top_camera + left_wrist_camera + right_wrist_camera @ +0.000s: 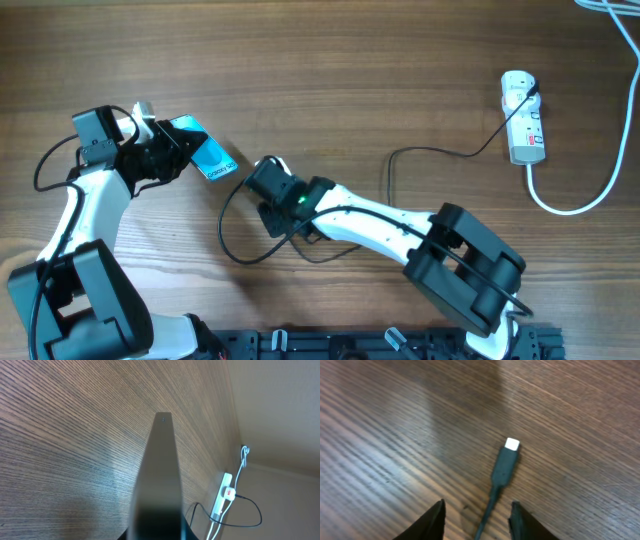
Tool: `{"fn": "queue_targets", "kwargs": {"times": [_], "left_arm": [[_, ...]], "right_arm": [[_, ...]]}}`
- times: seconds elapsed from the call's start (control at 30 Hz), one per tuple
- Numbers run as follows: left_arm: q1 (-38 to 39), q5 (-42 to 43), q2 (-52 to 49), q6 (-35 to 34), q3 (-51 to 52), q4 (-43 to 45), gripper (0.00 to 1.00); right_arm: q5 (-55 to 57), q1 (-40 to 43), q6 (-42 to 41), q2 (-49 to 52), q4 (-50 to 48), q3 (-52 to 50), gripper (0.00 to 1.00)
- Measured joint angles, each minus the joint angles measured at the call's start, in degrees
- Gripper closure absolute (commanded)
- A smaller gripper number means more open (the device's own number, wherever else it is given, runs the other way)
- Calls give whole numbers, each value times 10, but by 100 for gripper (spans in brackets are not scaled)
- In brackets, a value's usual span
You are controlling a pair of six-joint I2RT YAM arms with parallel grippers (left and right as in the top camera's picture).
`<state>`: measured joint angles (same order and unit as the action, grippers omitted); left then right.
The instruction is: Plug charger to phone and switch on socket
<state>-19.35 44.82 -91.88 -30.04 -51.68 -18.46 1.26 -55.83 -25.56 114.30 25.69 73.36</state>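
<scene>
Right up against the lens, the right gripper (477, 519) is holding its jaws spread wide, and the charger (501, 467) is lying on the table (395, 435) between them, unpinched, its pale connector tip (512, 443) pointing away. Over on the other side, the left gripper (168, 152) is pinching the phone (207, 158), turquoise screen showing to the overhead view. Well apart, the socket (523, 118) is sitting at the table's far right, the black plug (533, 92) sitting in it.

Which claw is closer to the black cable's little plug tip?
Right. The right gripper sits open just behind the connector tip; the left gripper is farther off, gripping the phone.
</scene>
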Motion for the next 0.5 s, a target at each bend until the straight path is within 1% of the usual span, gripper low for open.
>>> {"fn": "queue_targets", "kwargs": {"times": [0.13,0.23,0.3,0.37,0.43,0.5], "left_arm": [[0,0,0,0,0,0,96],[0,0,0,0,0,0,96],[0,0,0,0,0,0,96],[0,0,0,0,0,0,96],[0,0,0,0,0,0,96],[0,-1,0,0,0,0,96]], "right_arm": [[47,-1,-1,0,-1,0,66],[56,-1,-2,6,-7,0,66],[66,-1,-4,23,-14,0,75],[67,-1,-8,25,-17,2,79],[70,0,-11,26,-14,2,86],[69,8,-19,26,37,16,90]]}}
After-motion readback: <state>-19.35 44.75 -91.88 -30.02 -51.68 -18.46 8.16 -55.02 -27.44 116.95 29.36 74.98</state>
